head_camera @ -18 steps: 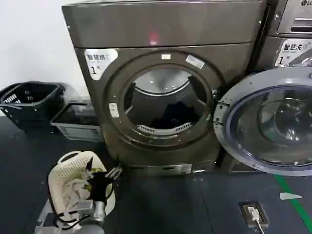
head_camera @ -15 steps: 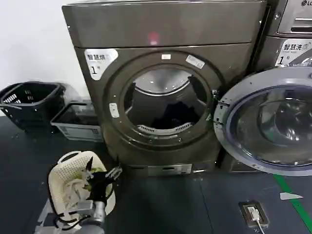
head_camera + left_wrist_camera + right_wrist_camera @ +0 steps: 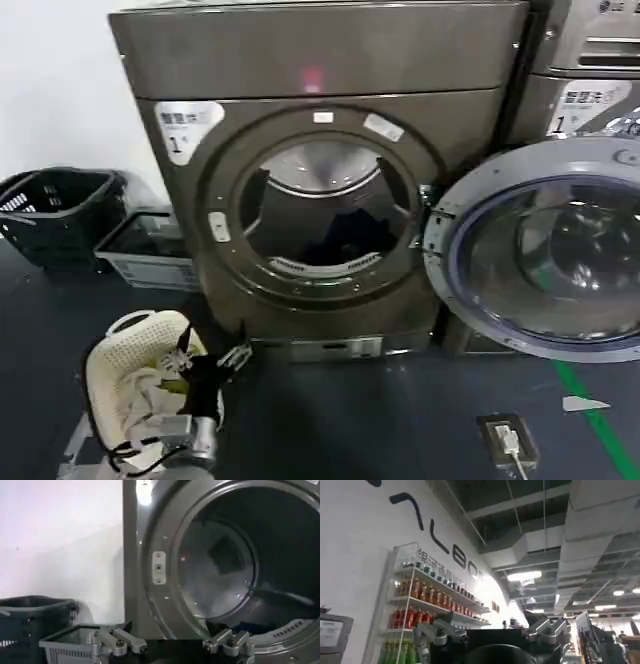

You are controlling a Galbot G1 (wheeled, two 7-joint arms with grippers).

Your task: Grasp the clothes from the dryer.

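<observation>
The bronze-grey dryer (image 3: 320, 70) stands straight ahead with its round mouth open and its door (image 3: 540, 265) swung out to the right. The clothes (image 3: 352, 232), a small dark bundle, lie low in the steel drum toward the right. In the left wrist view they show as a dark blue heap (image 3: 250, 628) at the drum's lower lip. My left gripper (image 3: 211, 350) hangs low at the front left, open and empty, over a white basket and well short of the dryer mouth. Its fingers (image 3: 119, 642) stand wide apart. My right gripper (image 3: 492, 636) points up at a ceiling, open and holding nothing.
A white basket (image 3: 105, 360) of pale and green cloths sits under the left gripper. A black basket (image 3: 60, 210) and a grey crate (image 3: 145, 255) stand left of the dryer. A second machine (image 3: 590, 60) stands at the right. A floor socket (image 3: 505, 438) and green tape (image 3: 595, 415) mark the floor.
The dryer and its door sit slightly further left in the head view than before. My left gripper stays open over the white basket.
</observation>
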